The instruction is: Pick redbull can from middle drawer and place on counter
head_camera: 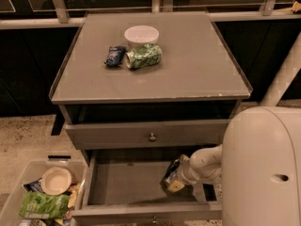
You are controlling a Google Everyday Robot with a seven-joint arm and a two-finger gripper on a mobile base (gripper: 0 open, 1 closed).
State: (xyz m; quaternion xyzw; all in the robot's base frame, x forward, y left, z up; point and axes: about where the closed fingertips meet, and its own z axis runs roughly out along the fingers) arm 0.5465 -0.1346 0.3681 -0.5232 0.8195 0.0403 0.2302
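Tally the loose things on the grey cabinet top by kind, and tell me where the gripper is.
On the flat grey counter:
Round white bowl: 1
Green patterned can, lying on its side: 1
Small dark blue packet: 1
Total: 3
The gripper is down inside the open lower grey drawer, toward its right side.

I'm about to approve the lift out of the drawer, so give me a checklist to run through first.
1. Middle drawer open: ok.
2. Gripper down inside it, at the right side: ok.
3. Redbull can secured in the gripper: cannot tell.
4. Upper drawer shut, out of the lift path: ok.
5. Bare counter at the front and right for set-down: ok.
6. Green can, white bowl and dark blue packet grouped at the back left: ok.
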